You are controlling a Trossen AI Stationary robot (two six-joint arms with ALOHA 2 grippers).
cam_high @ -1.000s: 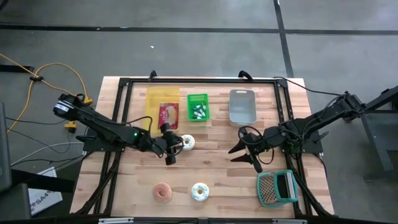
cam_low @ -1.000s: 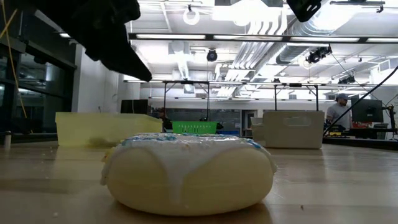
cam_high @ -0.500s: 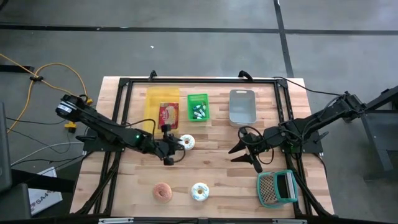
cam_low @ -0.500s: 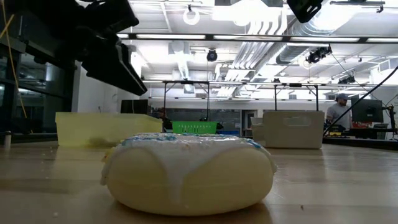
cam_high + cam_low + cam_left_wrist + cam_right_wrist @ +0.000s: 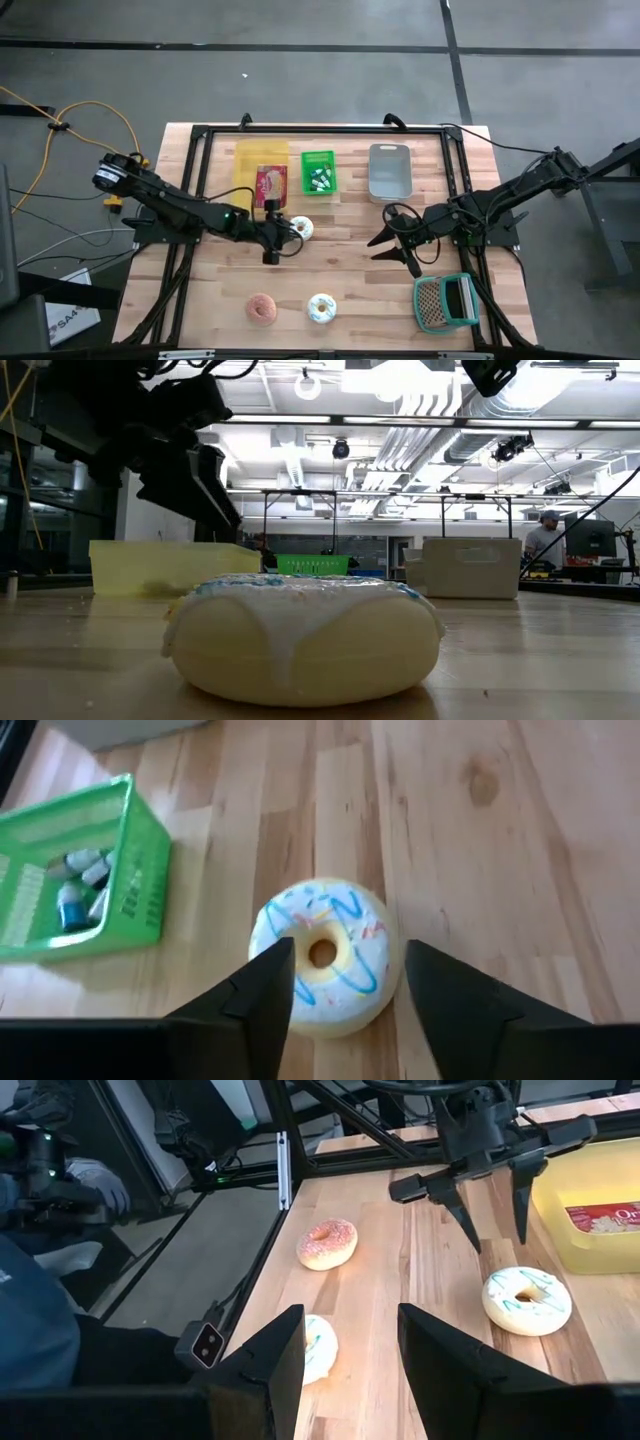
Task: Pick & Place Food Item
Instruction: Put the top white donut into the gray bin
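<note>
Left tool (image 5: 282,237), fingers parted and empty, poised over the counter (image 5: 350,270) at the white-iced donut (image 5: 324,956); in the left wrist view, one finger to each side of the ring, tips apparently not yet touching. Donut lying flat on bare wood, just beside the yellow bin (image 5: 260,170) with its red packet and near the green basket (image 5: 318,171). Judged light, soft and crushable, icing likely tacky and easily smeared; best taken across the outer rim on opposite sides with gentle pressure, or one finger through the hole and one outside. Versus the frame one second back: left tool swung round to face the donut and fingers spread wider; donut itself unmoved. Nearer the front edge, a pink donut (image 5: 261,307) and a second white donut (image 5: 321,308), both untouched. Further right, grey tray (image 5: 390,171) at the back. Right tool (image 5: 393,248) waiting above bare counter well apart from the donuts, fingers parted and holding nothing, unchanged. Teal grater (image 5: 446,302) at front right.
</note>
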